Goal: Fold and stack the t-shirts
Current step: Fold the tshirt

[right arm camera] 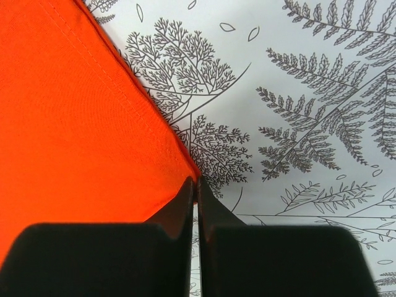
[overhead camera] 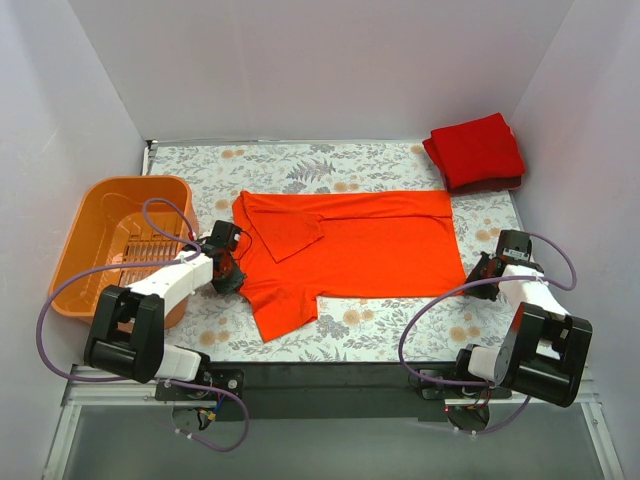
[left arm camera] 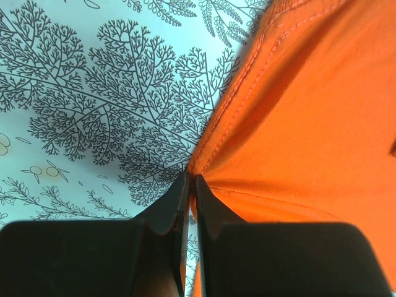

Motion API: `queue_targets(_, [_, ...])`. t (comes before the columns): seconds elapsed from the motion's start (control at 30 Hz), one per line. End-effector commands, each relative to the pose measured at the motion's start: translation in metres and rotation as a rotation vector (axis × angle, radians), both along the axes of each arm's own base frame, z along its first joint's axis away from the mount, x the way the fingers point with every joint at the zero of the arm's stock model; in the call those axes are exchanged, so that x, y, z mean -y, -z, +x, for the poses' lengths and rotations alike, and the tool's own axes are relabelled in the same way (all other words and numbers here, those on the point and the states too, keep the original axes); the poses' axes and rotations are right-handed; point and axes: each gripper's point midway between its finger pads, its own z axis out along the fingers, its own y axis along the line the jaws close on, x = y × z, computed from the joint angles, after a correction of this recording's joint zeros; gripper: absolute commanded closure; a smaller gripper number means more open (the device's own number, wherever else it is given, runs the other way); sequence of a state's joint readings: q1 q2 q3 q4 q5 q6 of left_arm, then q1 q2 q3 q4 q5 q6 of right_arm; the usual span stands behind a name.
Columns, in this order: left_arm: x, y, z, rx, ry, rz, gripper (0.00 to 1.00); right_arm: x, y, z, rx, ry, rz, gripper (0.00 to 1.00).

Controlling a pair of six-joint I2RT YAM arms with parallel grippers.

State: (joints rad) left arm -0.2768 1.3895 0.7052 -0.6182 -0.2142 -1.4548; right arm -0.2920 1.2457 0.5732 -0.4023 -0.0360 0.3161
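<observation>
The counter (overhead camera: 400, 330), covered in a pale sheet printed with ferns and flowers, takes up most of the top view. Spread flat across its middle is the orange-red t-shirt (overhead camera: 370, 245). It lies sideways, its neck end toward the left and its straight hem toward the right; one sleeve is folded in on top of the body and the other sticks out toward the near edge. At the left edge of the counter sits a rigid orange basket (overhead camera: 72, 235), just beside the left arm. In the far right corner, well apart from the spread shirt, the deeper red t-shirt (overhead camera: 477, 150) rests as a folded bundle. The left claw (overhead camera: 228, 265) is down at the spread shirt's left end. In its wrist view it is clenched (left arm camera: 190, 180) on a stitched edge of the orange-red cloth, which puckers toward the tips. The right claw (overhead camera: 487, 268) sits at the shirt's near right corner, also clenched (right arm camera: 195, 180), with the point of that corner running in between its tips.
</observation>
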Motion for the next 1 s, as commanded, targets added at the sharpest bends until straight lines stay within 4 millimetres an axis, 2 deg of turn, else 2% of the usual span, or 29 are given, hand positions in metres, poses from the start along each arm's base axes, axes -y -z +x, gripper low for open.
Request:
queue_targets(0.0, [-0.004,0.005,-0.004,-0.028,0.003,0.014,1.00,0.003,0.003,-0.009,-0.028,0.011,-0.022,0.99])
queue_targets(0.17, [-0.004,0.000,-0.015,-0.046,-0.005,0.004,1.00,0.002,-0.011,-0.011,-0.014,0.005,-0.024,0.99])
queue_targets(0.23, [-0.004,-0.009,-0.019,-0.029,-0.016,-0.006,1.00,0.007,-0.019,-0.015,-0.017,-0.002,-0.063,0.99])
queue_targets(0.33, [0.002,-0.023,-0.015,0.010,-0.015,-0.050,1.00,0.011,-0.036,-0.005,0.042,0.001,-0.084,0.99])
queue_targets(0.47, [0.005,-0.050,0.015,0.051,-0.016,-0.053,1.00,0.005,-0.052,0.020,0.114,-0.007,-0.032,0.99])
queue_targets(0.5, [0.006,-0.064,0.030,0.089,-0.018,-0.054,1.00,0.006,-0.059,0.028,0.132,-0.010,-0.029,0.99])
queue_targets(0.63, [0.001,-0.076,0.060,0.109,-0.025,-0.034,1.00,0.008,-0.066,0.049,0.163,-0.036,-0.024,0.99])
queue_targets(0.7, [-0.004,-0.070,0.070,0.082,-0.036,-0.022,1.00,0.011,-0.068,0.057,0.167,-0.052,-0.034,0.99])
queue_targets(0.73, [-0.005,-0.073,0.078,0.091,-0.043,-0.021,1.00,0.013,-0.067,0.062,0.160,-0.054,-0.036,0.99])
queue_targets(0.77, [-0.008,-0.066,0.081,0.070,-0.050,-0.016,1.00,0.014,-0.068,0.066,0.163,-0.058,-0.042,0.99])
queue_targets(0.83, [-0.007,-0.067,0.091,0.076,-0.054,-0.025,1.00,0.015,-0.067,0.074,0.164,-0.064,-0.040,0.99])
queue_targets(0.97, [-0.013,-0.062,0.102,0.062,-0.075,-0.014,1.00,0.016,-0.067,0.088,0.176,-0.061,-0.036,0.99])
